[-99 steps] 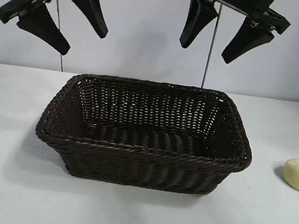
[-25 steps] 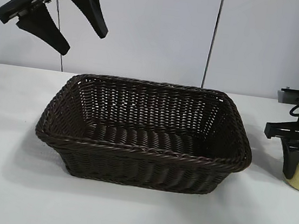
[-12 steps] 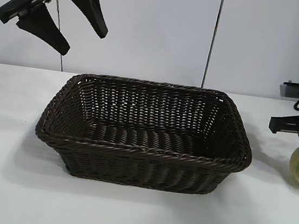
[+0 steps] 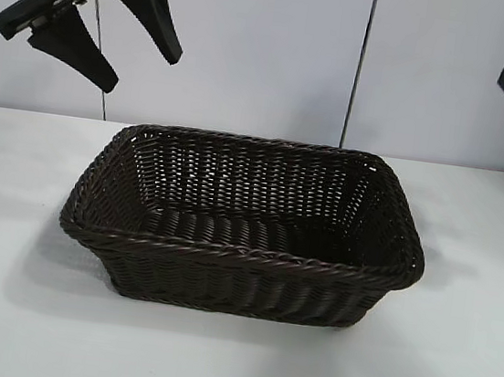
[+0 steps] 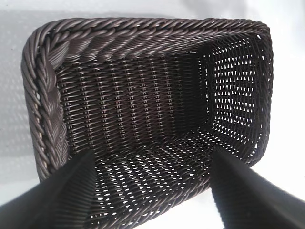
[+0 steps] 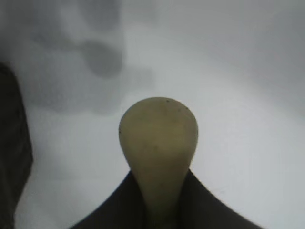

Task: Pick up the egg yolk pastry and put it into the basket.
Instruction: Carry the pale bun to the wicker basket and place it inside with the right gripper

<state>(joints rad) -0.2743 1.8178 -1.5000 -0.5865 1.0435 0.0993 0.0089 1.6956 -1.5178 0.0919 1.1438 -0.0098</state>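
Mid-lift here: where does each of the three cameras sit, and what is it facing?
Exterior: level in front of the table, facing the basket; left claw hangs open upper left, right arm at the right edge.
Left wrist: above, looking down into the basket; its own fingers show.
Right wrist: looks down past the right claw, shut on the egg yolk pastry.
Shared: exterior and left wrist both show the basket.

White tabletop (image 4: 14,325) before pale, perhaps panelled, wall (image 4: 250,50) with dark seam.
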